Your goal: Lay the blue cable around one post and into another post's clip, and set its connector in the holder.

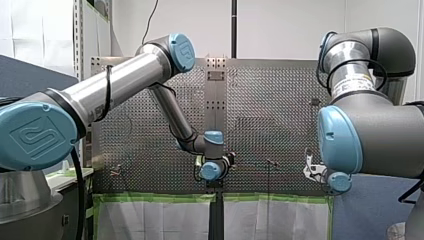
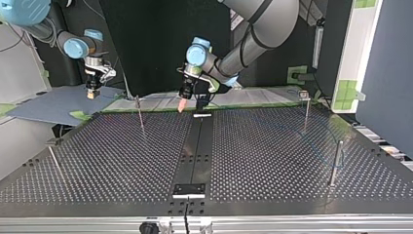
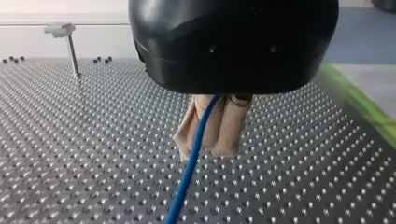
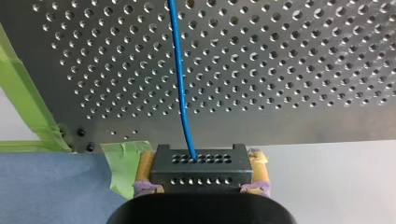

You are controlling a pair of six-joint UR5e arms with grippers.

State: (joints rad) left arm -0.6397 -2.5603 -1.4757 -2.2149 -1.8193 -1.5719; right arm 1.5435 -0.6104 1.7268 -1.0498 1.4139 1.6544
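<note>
My left gripper has beige pads shut on the blue cable, just above the perforated table. The cable runs out from between the pads and over the plate. In the top view my left gripper hangs at the table's far edge, near the middle. My right gripper has yellow pads shut on a black connector block, held off the table's edge. The blue cable leaves the block and crosses the plate. In the top view my right gripper is at the far left.
Thin metal posts stand on the table: one at centre left, one with a clip head at far right, one at near right, one at near left. A black strip runs down the middle. Green tape lines the edge.
</note>
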